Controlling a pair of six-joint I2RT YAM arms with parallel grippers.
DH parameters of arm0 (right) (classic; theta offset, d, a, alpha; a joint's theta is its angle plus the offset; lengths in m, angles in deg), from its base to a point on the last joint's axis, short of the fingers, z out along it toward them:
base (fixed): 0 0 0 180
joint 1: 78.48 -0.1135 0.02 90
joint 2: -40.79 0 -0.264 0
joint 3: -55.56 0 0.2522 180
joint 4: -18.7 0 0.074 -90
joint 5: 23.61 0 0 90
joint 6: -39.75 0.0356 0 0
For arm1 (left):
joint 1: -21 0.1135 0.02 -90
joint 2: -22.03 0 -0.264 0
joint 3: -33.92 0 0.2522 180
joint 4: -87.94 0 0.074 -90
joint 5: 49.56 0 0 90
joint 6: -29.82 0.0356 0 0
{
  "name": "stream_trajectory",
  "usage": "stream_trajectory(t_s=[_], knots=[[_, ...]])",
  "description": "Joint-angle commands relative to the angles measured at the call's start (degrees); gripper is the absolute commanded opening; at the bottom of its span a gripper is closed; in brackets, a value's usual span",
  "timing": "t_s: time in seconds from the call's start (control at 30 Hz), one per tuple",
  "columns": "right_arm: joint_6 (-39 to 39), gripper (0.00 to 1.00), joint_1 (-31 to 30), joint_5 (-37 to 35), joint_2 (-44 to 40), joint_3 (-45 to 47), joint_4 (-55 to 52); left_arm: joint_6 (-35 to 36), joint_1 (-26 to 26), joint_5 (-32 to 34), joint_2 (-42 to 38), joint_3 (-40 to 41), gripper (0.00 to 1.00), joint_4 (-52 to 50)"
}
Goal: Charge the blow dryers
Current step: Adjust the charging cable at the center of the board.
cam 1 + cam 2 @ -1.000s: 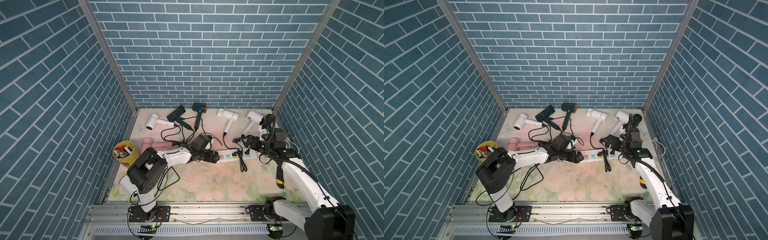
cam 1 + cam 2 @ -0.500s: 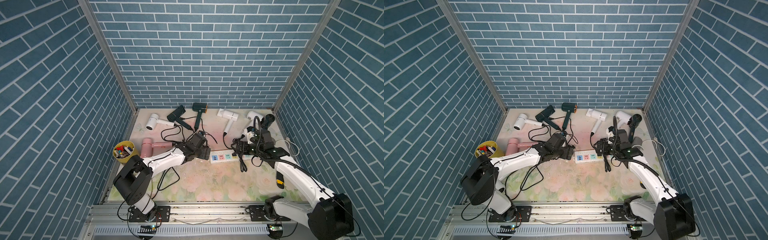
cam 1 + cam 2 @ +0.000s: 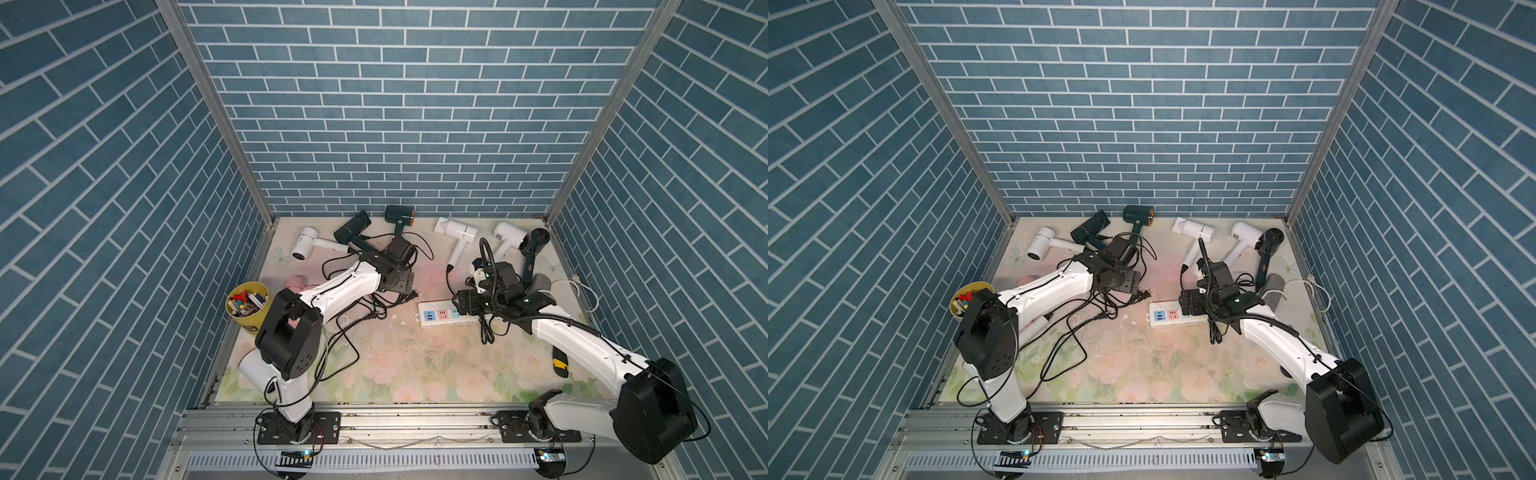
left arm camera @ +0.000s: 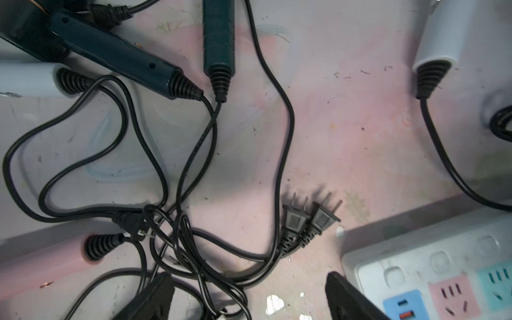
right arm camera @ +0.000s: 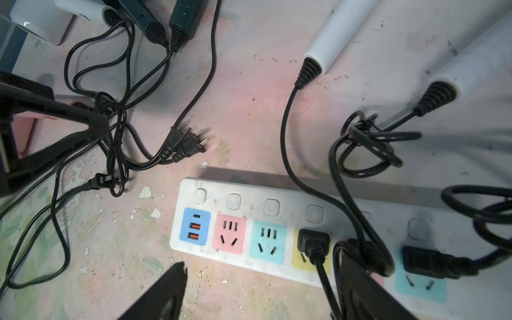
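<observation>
1. Both top views: hammer-shaped plastic blow dryers (image 3: 457,230), white and dark green, lie along the rear wall.
2. Left wrist: left gripper (image 4: 249,279) released, empty, near two loose black plugs (image 4: 307,221).
3. Right wrist: right gripper (image 5: 263,260) released, above the white plastic power strip (image 5: 252,194).

Blow dryers (image 3: 456,230) along back; power strip (image 3: 432,318) before them; plugs (image 4: 295,220) just left; cup (image 3: 254,323) seemingly against left wall (image 3: 199,257).

Floral table (image 3: 415,365), blow dryers (image 3: 457,230) along back, power strip (image 3: 436,318), tangled cords (image 4: 181,241), yellow cup (image 3: 252,323), possibly a knife (image 3: 559,363)
</observation>
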Motion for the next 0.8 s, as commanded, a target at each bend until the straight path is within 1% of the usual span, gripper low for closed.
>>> stream_trajectory(t_s=[0.0, 0.13, 0.2, 0.37, 0.53, 0.63, 0.77], knots=[[0.5, 0.83, -0.3, -1.9, -1.1, 0.4, 1.5, 0.5, 0.9, -1.8, 5.6, -6.6, 0.85, -8.9], [0.9, 0.78, -0.2, -0.5, 0.2, 0.0, 1.4, 0.2, 0.8, -6.8, 12.2, -14.0, 0.81, -11.4], [1.0, 0.76, -0.2, -0.5, 0.7, -0.2, 0.9, -0.1, 0.8, -7.5, 15.0, -17.2, 0.77, -13.3], [1.1, 0.72, -0.2, 0.2, 1.2, -0.3, 1.1, -0.9, 0.9, -8.9, 18.9, -20.6, 0.69, -14.0], [1.1, 0.7, -0.2, 0.3, 1.2, -0.3, 0.9, -1.2, 0.9, -7.0, 21.0, -20.4, 0.66, -14.2], [1.1, 0.7, -0.2, 0.4, 1.4, -0.4, 0.8, -1.2, 0.8, -6.1, 20.7, -18.1, 0.66, -13.3], [1.1, 0.7, -0.2, 0.4, 1.8, -0.6, 0.8, -1.2, 0.9, -6.7, 19.3, -13.7, 0.66, -10.5]])
